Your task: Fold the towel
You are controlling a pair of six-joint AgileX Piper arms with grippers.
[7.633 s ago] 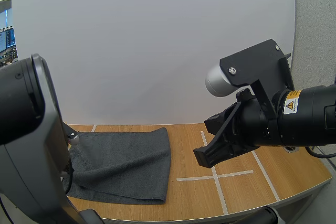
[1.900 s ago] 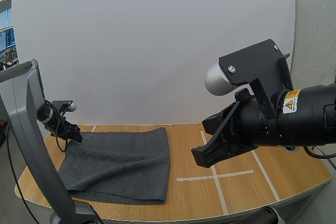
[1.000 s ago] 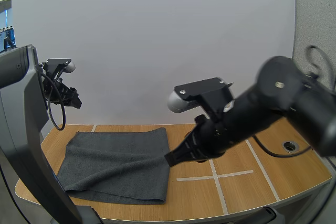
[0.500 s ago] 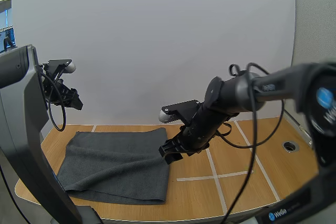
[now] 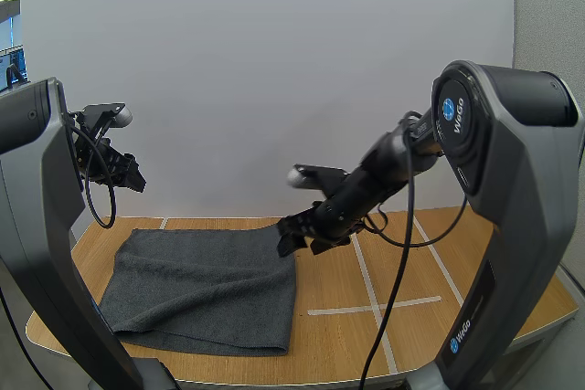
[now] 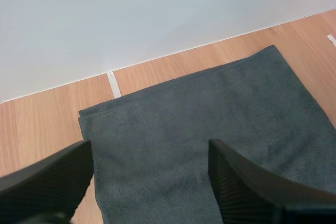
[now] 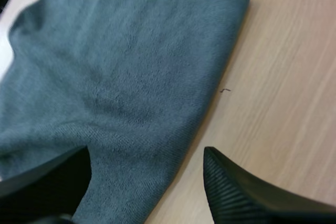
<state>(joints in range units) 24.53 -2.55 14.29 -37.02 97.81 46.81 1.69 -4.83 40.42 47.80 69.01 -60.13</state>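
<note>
1. Right arm's grey link (image 5: 512, 180), well back from the right gripper (image 5: 297, 242): round blue badge (image 5: 447, 109) at the link's upper end. The white mark inside it isn't legible.
2. Just beside that badge, on the side away from the gripper: white lettering (image 5: 460, 139) running along the link. It reads roughly "WeGo"; first letters uncertain.
3. Same link's lower end, farthest from the gripper: second blue badge (image 5: 452, 345) with lower lettering (image 5: 464, 321) just beside it, apparently the same word.

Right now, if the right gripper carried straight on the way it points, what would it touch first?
Most likely the grey towel: the right gripper, fingers open, points down at its edge near the wooden table. Depth is hard to judge.
</note>
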